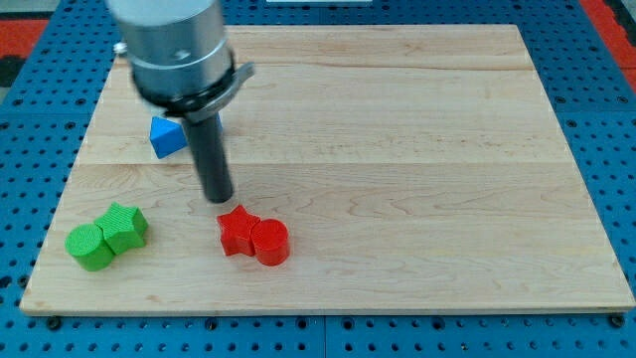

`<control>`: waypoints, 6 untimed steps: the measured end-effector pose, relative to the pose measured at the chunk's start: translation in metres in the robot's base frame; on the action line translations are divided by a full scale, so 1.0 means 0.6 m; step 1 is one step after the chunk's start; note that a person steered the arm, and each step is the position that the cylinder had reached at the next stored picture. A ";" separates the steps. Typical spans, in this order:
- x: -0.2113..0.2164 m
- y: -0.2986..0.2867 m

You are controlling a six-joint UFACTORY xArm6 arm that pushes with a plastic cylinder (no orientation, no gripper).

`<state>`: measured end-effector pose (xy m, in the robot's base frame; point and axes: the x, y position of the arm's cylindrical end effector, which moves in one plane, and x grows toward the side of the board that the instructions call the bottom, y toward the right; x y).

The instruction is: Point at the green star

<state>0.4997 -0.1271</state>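
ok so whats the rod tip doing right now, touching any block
My tip: no gripper, holds nothing; it sits just above the red star-shaped block, apparently not touching, well right of the green star-shaped block.

A pale wooden board (397,149) carries at least six small blocks. Toward the view's bottom from my tip (219,198), a red star (237,232) sits touching a red cylinder (269,242). Toward the view's bottom left of my tip, a green star (124,227) presses against a green cylinder (89,246). A blue block (166,136), partly hidden, lies toward the view's top left of my tip.
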 end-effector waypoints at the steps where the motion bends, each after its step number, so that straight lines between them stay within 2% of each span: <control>1: 0.037 -0.022; 3: 0.083 0.120; 4: 0.086 0.116; 5: 0.086 0.055; 6: 0.063 0.053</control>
